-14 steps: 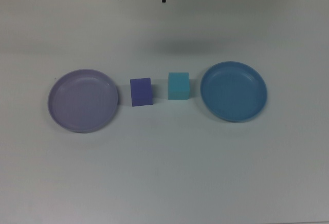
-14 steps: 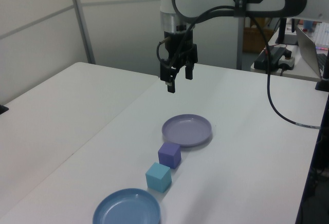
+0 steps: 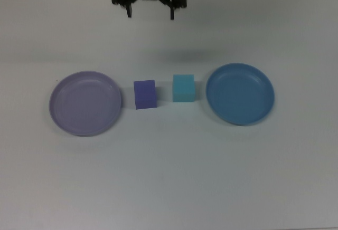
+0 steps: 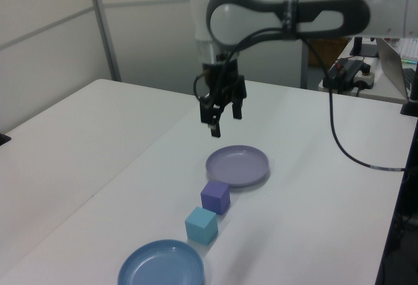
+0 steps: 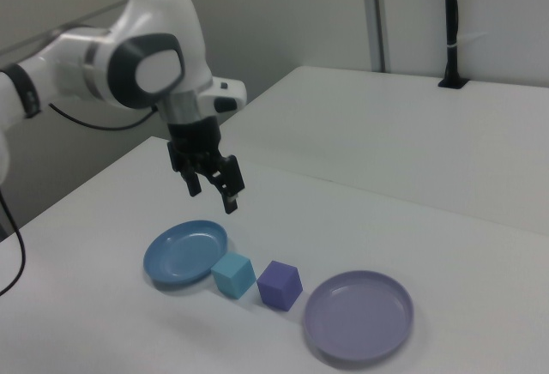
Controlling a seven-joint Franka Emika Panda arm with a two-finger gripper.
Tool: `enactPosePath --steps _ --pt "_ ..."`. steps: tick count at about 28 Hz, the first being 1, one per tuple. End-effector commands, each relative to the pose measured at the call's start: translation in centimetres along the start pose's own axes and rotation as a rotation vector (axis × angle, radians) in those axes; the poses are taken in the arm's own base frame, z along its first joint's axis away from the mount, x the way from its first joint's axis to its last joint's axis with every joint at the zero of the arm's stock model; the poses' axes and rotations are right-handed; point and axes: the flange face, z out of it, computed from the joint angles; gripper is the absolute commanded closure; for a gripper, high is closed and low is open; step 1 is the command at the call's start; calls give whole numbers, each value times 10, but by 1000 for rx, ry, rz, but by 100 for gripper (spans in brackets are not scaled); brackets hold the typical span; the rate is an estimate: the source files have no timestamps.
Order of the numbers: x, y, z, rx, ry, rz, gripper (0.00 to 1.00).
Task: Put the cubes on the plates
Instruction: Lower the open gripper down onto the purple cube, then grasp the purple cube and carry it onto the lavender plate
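Top view: gripper (image 3: 150, 15) spread wide, empty, high above table (image 3: 169, 188), behind cubes. Purple cube (image 3: 144, 94) and turquoise cube (image 3: 183, 88) on table in row between plates, neither touched. Lavender plate (image 3: 85, 103) beside purple cube, blue plate (image 3: 240, 94) beside turquoise; both bare. Likely colour-matched layout. Spread fingers suit straddling cube from above; descent just begun.
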Motion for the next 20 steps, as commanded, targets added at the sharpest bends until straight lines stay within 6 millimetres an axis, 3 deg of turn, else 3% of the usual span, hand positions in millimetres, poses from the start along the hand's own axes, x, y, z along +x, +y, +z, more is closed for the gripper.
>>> enactPosePath --steps 1,14,20 --pt "14 -5 32 2 -4 -26 0" --pt "48 -4 163 -74 8 -71 0" --pt "66 2 203 -92 20 -73 0"
